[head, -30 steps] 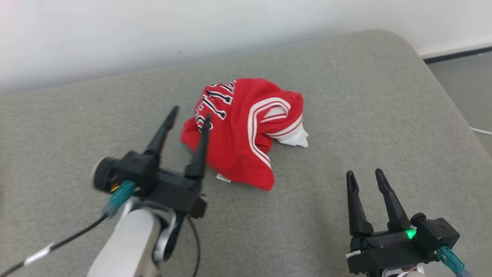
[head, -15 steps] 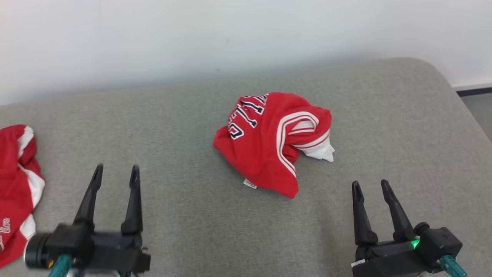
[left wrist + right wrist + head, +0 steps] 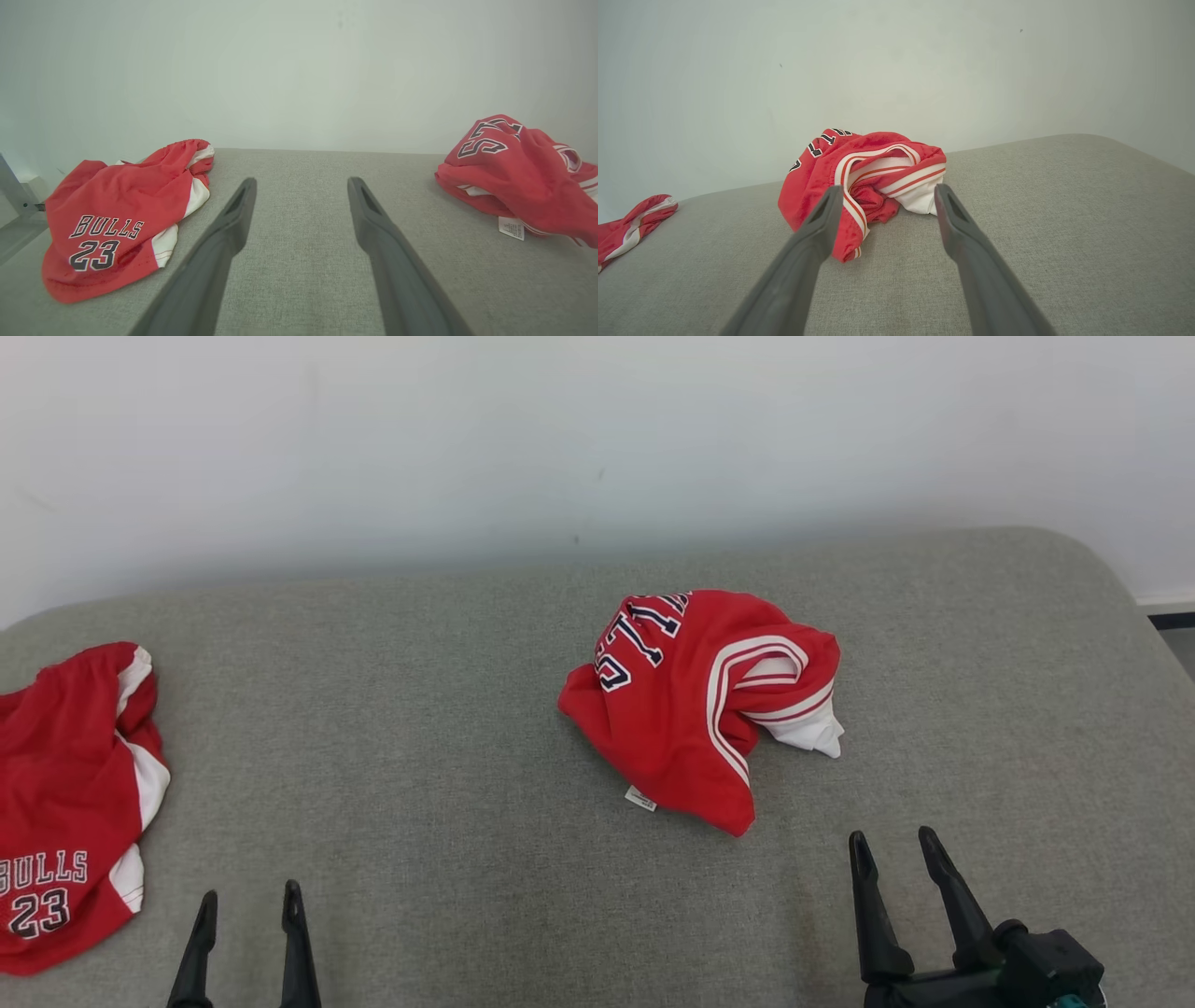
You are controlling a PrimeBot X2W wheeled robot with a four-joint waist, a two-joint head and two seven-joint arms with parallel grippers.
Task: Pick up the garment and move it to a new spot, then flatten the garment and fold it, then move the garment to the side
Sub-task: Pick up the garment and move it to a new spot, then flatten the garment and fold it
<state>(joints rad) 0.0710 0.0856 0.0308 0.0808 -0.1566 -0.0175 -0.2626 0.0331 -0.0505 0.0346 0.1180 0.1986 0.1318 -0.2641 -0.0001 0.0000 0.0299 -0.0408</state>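
A pale wall point(image 3: 597, 429) runs behind everything. Below it a grey fabric-covered worktop point(image 3: 420, 709) with rounded corners stretches across the room.

The garment point(image 3: 691, 709) lies in a crumpled heap on the worktop, a little right of the middle and toward the wall. It is red with white and red striped trim. Dark letters edged in white curl over its left side, too folded to read, and a white patch pokes out at its right edge.

A second garment point(image 3: 65, 803), also red with white panels, lies bunched at the far left of the worktop, well apart from the first. It reads BULLS and 23 in dark lettering.

The right hand point(image 3: 892, 837) hovers at the near right edge, fingers apart and holding nothing. They point toward the garment's near corner, close to it but not touching. In the right wrist view the red heap sits just beyond the fingertips.

The left hand point(image 3: 249, 893) sits low at the near left, fingers apart and empty, over bare grey fabric between the 2 garments.

A small white label point(image 3: 640, 798) sticks out from the garment's near edge and lies flat on the worktop.
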